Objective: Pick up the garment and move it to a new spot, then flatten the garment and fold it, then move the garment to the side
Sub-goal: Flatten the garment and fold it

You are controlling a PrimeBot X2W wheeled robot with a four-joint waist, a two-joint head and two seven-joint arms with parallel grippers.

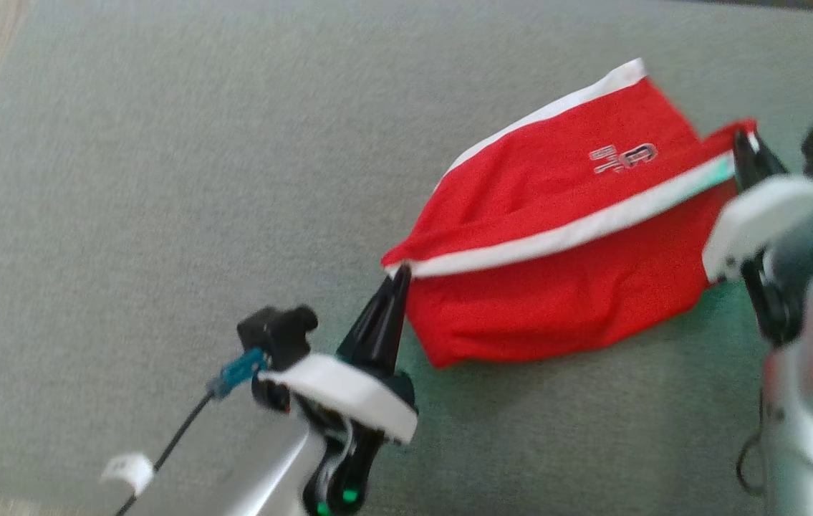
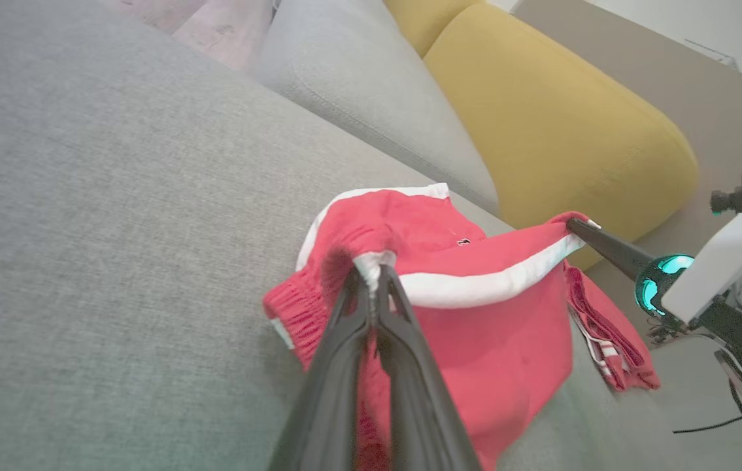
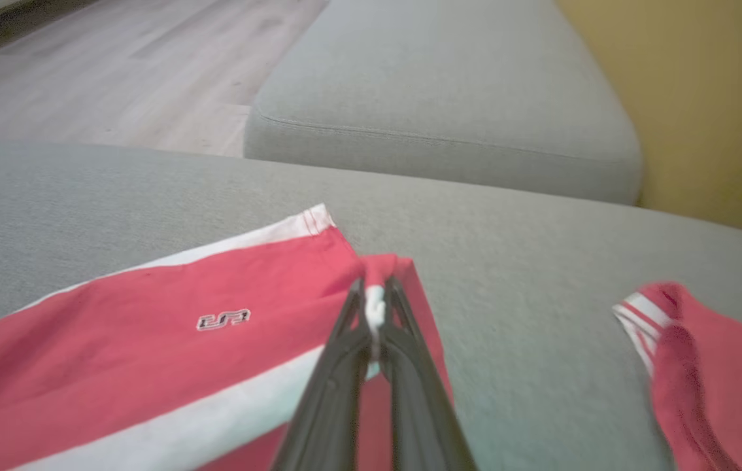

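The garment (image 1: 556,236) is a pair of red shorts with white side stripes and a small logo, spread on a grey cushion. My left gripper (image 1: 400,276) is shut on its near-left corner, pinching the white stripe (image 2: 449,288). My right gripper (image 1: 743,147) is shut on the far-right corner, and the stripe is stretched taut between the two. The left wrist view shows my left gripper (image 2: 374,275) clamped on a lifted fold of the garment (image 2: 508,340). In the right wrist view my right gripper (image 3: 374,294) holds red and white cloth of the garment (image 3: 148,327).
The grey cushion (image 1: 162,179) stretches wide to the left and front. A second grey cushion (image 3: 442,98) and a yellow cushion (image 2: 554,111) lie beyond it. Wooden floor (image 3: 116,72) lies past the edge. A separate folded red garment (image 3: 704,366) lies at the right.
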